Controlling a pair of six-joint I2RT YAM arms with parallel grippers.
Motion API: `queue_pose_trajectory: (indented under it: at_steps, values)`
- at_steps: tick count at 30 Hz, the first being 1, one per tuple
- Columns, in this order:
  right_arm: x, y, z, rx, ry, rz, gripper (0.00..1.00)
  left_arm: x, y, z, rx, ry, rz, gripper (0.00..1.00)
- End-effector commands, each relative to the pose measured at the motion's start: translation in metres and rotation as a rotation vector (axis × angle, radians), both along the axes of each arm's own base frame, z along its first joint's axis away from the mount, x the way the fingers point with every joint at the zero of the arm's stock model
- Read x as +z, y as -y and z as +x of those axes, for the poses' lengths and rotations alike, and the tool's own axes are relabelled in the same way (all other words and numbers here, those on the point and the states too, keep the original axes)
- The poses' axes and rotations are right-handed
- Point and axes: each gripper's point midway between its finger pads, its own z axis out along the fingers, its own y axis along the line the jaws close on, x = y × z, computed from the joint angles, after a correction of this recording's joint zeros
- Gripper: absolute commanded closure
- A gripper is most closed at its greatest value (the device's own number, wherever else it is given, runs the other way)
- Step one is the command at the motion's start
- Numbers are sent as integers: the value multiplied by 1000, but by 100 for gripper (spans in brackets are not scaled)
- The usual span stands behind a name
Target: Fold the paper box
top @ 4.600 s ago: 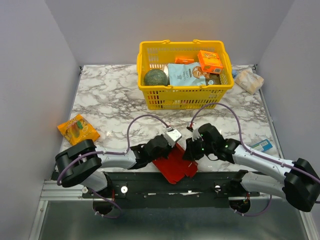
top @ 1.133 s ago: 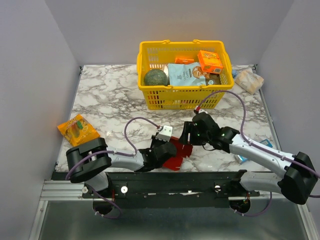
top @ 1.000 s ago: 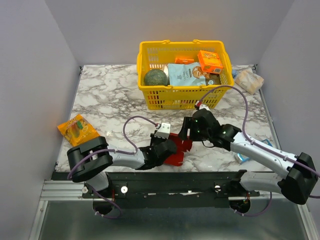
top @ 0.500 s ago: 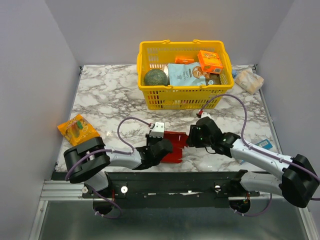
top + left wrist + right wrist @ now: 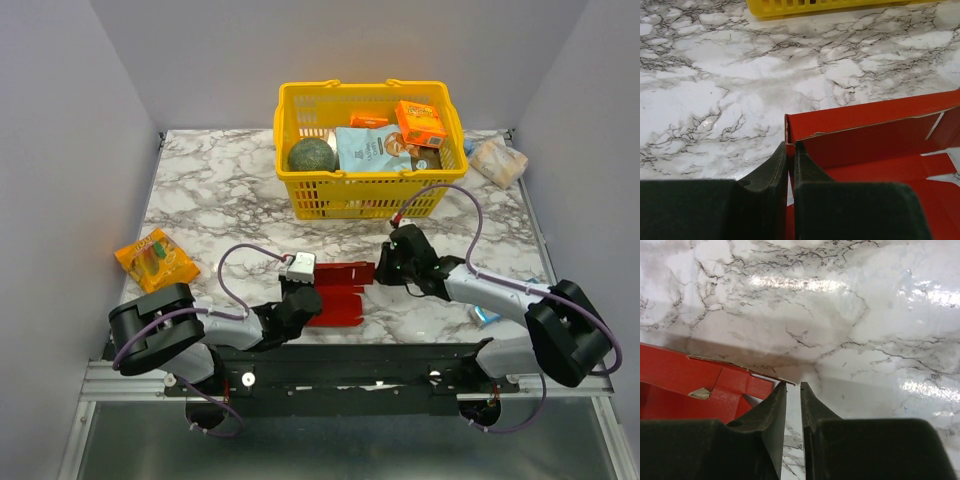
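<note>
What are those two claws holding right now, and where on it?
The left gripper pinches the bright red cardboard paper box at its left end corner. The right gripper is not gripping it.

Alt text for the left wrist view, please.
The left end effector pinches a raised wall of the red paper box at its upright corner edge. The white marbled table stretches beyond, with the base of the yellow basket at the top edge.
</note>
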Motion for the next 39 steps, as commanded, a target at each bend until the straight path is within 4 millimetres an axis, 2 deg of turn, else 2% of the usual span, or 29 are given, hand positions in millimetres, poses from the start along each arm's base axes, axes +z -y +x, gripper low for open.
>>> queue_pose_trajectory:
  at_steps: [1,7,11,13,14,16,17,19,20,22,23,25,26,27,28,32,33,34,36,39]
  values:
    - [5,-15,16,56,54,47,75,11,14,-1,-87,35,-40,100]
    - [7,-29,27,93,70,78,75,13,25,-8,-195,57,-55,100]
    - [6,-27,39,92,89,82,74,14,30,-12,-241,64,-66,100]
    - [7,-28,45,102,107,100,74,14,29,-10,-226,59,-63,100]
    - [8,-29,46,121,117,109,74,7,25,-10,-210,37,-28,100]
    - [12,-33,49,139,133,121,73,9,24,-4,-154,30,-24,100]
    - [15,-35,52,145,137,127,73,1,19,-4,-133,3,16,100]
    - [16,-33,49,145,122,125,73,4,18,1,-74,-1,4,100]
    - [17,-33,47,143,114,128,73,-3,13,0,-58,-23,40,100]
    - [17,-27,39,129,83,116,72,-1,12,5,-13,-29,24,100]
    - [17,-24,37,103,66,115,71,-7,6,5,3,-47,55,100]
    - [6,-11,20,72,-8,79,68,-7,5,6,30,-54,58,100]
    - [12,-8,17,43,-9,89,67,-11,1,6,50,-62,77,100]
    - [3,2,5,16,-56,62,64,-10,0,6,58,-63,75,100]
    - [5,7,1,-8,-64,58,62,-11,-1,7,65,-64,82,100]
    - [19,21,-18,-71,-83,80,51,-14,-6,8,93,-72,98,100]
    - [31,23,-22,-75,-64,102,43,-14,-6,7,96,-70,99,100]
    - [37,23,-23,-82,-59,117,40,-14,-7,8,99,-69,100,100]
    - [58,19,-26,-90,-30,189,33,-14,-7,8,104,-64,97,100]
    - [84,2,-32,-60,-36,311,30,-13,-6,9,105,-59,95,100]
